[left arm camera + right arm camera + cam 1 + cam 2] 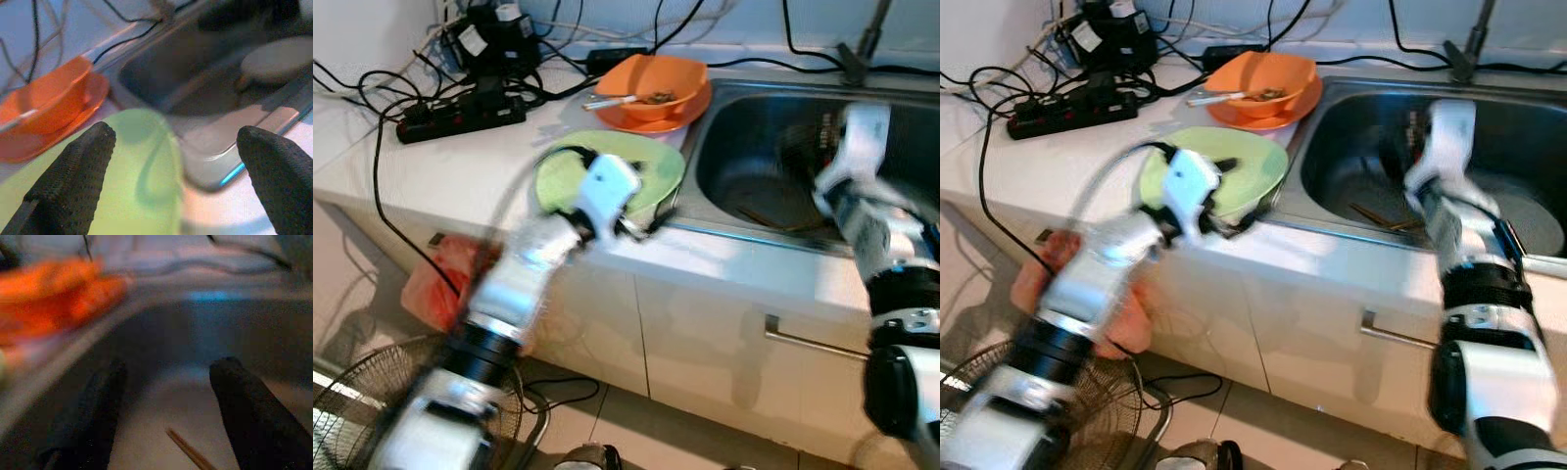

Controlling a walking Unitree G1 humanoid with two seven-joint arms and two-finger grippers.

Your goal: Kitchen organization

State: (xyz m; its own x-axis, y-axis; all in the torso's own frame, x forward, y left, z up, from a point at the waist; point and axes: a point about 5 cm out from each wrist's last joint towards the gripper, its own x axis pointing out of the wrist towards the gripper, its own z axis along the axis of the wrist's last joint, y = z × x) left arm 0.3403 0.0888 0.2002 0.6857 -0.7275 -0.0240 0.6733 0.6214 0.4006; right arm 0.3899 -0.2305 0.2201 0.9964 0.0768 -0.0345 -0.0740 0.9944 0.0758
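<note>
Power strip (460, 116) and cables: far left of worktop (440, 176), untouched
Green plate (651, 166): on worktop beside sink, not yet lifted; left gripper (171, 161) hovers over its near edge, fingers apart, nothing held
Orange bowl (656, 78) on orange plate (690, 110): behind it, spoon inside
Sink (744, 127): chopsticks (188, 450) on the bottom; right gripper (168, 406) above them, fingers spread, nothing held
Judgement: tidying barely begun; all dishes remain
</note>
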